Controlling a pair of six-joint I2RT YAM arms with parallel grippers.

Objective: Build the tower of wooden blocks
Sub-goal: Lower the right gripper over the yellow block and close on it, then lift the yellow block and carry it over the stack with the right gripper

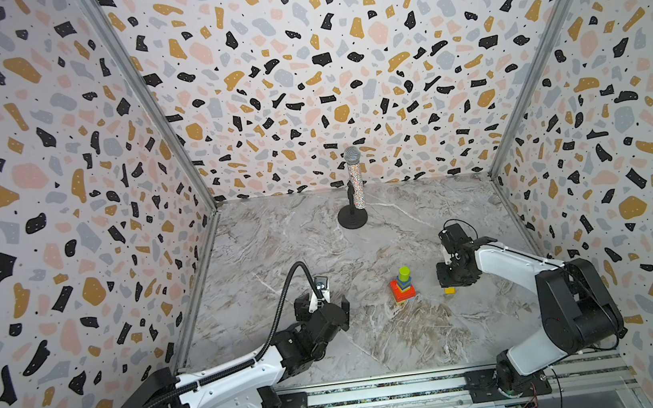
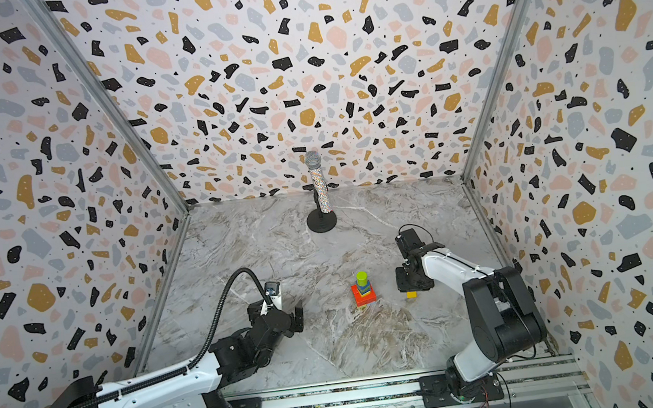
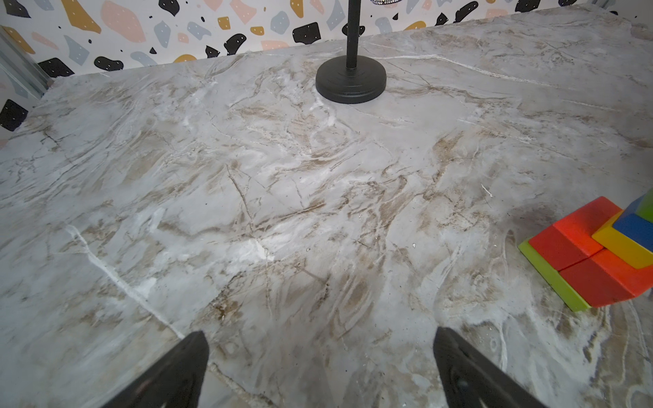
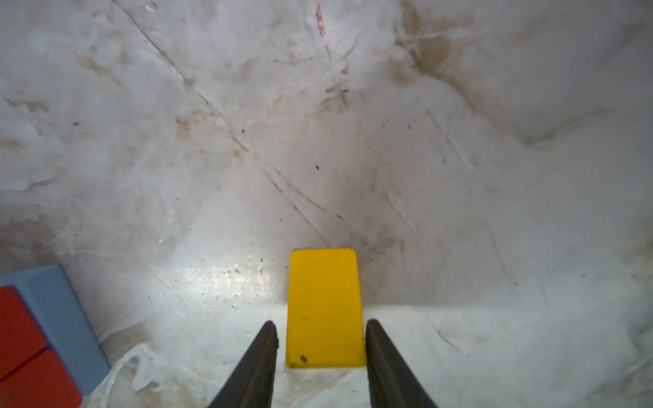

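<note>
The tower [image 1: 402, 288] [image 2: 363, 293] stands mid-table: red bricks at the base, smaller yellow, blue and green blocks above, a lime-green cylinder [image 1: 404, 273] on top. To its right one yellow block [image 1: 449, 290] [image 2: 411, 294] lies on the marble. My right gripper [image 1: 449, 284] [image 4: 321, 323] reaches down over it, open, one finger on each side of the yellow block [image 4: 325, 307] with thin gaps. My left gripper [image 1: 323, 303] [image 3: 319, 332] hovers wide open and empty, left of the tower [image 3: 593, 247].
A glittery microphone [image 1: 354, 181] on a black round stand [image 3: 351, 81] rises at the back centre. Patterned walls close in the left, right and back sides. The arms' mounting rail [image 1: 379, 391] runs along the front edge.
</note>
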